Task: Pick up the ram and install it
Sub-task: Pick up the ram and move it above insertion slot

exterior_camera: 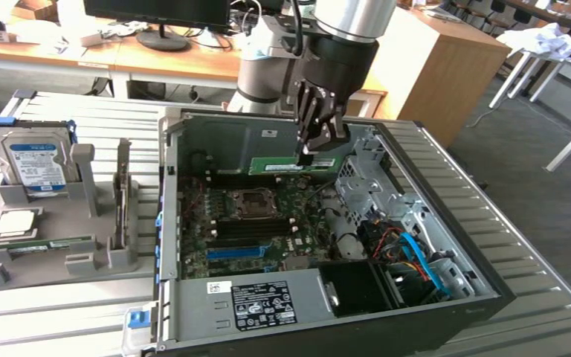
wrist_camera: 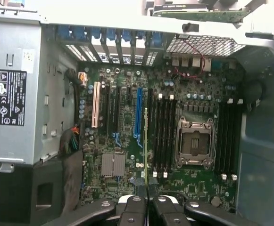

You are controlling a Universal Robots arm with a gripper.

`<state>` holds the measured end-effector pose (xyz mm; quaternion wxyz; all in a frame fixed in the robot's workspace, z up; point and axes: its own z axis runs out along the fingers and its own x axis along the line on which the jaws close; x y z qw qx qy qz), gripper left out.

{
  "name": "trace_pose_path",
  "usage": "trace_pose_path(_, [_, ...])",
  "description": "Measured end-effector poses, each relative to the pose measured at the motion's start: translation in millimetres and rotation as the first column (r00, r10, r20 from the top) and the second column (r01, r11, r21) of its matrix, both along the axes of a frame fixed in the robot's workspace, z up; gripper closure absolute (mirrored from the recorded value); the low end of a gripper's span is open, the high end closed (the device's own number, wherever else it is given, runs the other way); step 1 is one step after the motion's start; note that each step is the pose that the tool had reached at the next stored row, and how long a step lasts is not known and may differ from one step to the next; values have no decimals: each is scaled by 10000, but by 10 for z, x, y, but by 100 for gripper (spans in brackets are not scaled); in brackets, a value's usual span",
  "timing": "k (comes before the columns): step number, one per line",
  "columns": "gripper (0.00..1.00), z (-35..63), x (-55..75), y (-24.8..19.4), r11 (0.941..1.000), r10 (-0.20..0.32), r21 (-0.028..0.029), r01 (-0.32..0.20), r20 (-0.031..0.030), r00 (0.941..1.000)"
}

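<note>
Hovering above open computer case (exterior_camera: pixel 484 297): pincer (exterior_camera: pixel 308 155) clamped narrow on ram (exterior_camera: pixel 280 166), stick carried edge-down, parallel to memory slots (wrist_camera: pixel 162 136), presumably for seating.

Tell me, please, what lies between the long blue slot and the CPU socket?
In the wrist view, black memory slots lie between the blue slot and the CPU socket; the ram, gripped edge-on in the gripper, shows there too.

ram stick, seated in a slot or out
Out: the thin green ram stick hangs in the black gripper, clear above the green motherboard.
</note>
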<state>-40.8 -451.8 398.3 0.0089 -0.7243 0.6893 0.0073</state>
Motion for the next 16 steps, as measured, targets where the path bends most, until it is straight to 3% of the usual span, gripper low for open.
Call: trace_pose_path(16, [88,0,202,0,10000,-1,0,1,0,10000])
